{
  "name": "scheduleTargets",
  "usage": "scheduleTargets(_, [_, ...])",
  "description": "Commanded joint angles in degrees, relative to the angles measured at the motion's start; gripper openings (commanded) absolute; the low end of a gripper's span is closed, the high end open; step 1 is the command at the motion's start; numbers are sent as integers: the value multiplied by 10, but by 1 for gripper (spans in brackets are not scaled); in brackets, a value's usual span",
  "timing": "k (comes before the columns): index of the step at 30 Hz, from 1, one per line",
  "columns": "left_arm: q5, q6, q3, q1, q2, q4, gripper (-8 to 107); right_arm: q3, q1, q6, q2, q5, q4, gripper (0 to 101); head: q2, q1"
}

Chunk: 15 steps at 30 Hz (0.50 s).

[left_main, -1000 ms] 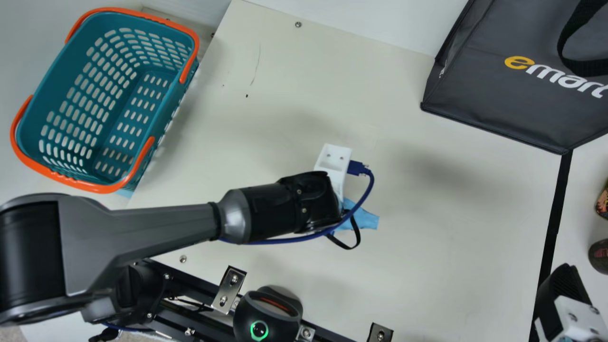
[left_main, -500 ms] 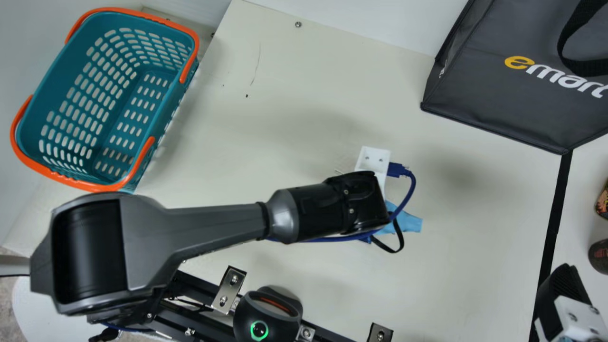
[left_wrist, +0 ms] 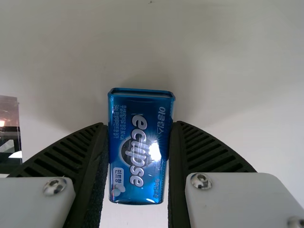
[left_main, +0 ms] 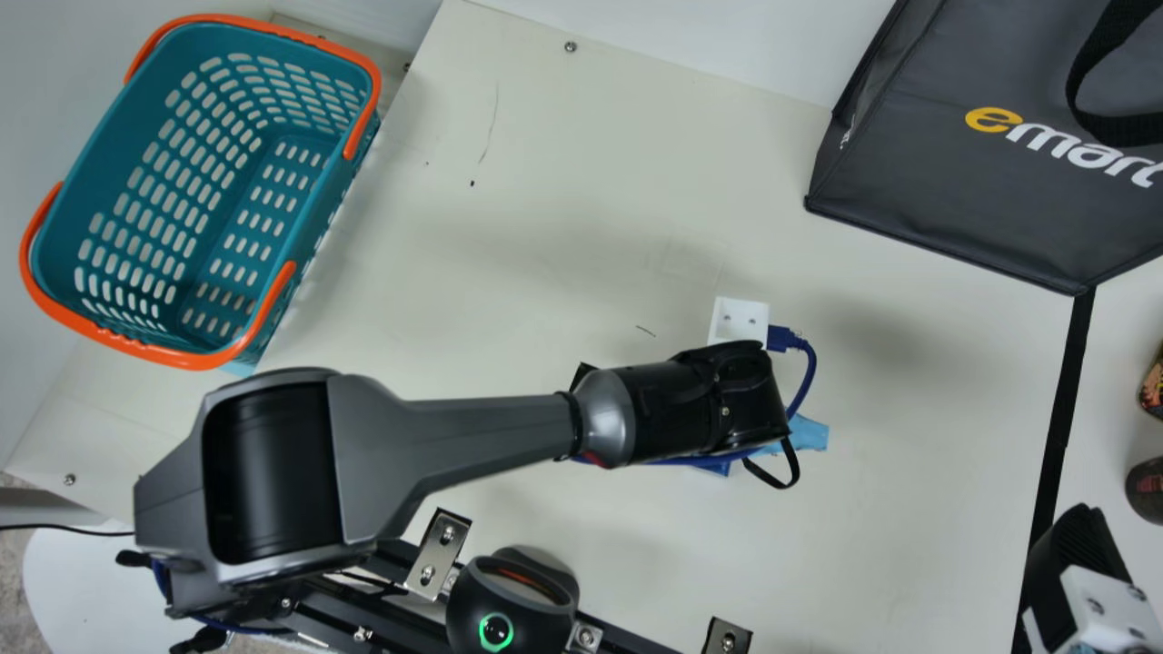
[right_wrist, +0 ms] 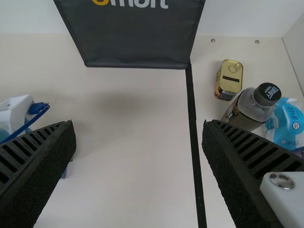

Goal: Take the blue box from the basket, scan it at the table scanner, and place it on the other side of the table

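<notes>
Tin (left_wrist: 137, 161), probably light, stiff and slippery, is aptly held along its long sides by the left gripper (left_wrist: 139, 124); the right gripper (right_wrist: 138, 122) is spread wide.

Cream table (left_main: 563, 209) with tin (right_wrist: 229, 80), bottle (right_wrist: 248, 109)

Teal, orange-handled basket (left_main: 100, 173), ten o'clock. Dark grey shopping bag (left_main: 909, 182), two o'clock. Left arm (left_main: 472, 422) spans from eight o'clock to past centre, toward four. Black table scanner (left_main: 468, 599), green-lit, between six and seven.
</notes>
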<state>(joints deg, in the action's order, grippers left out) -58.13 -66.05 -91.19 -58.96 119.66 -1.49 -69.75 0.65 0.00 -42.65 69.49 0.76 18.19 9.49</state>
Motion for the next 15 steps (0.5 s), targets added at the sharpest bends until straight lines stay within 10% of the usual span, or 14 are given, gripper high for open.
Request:
scheduleTargets(1, [-1, 0, -1, 0, 2, 1, 9, 0, 0, 0, 0, 0, 0, 95, 2, -16])
scheduleTargets(15, [-8, 7, -7, 4, 4, 5, 55, 0, 0, 0, 0, 0, 0, 95, 2, -16])
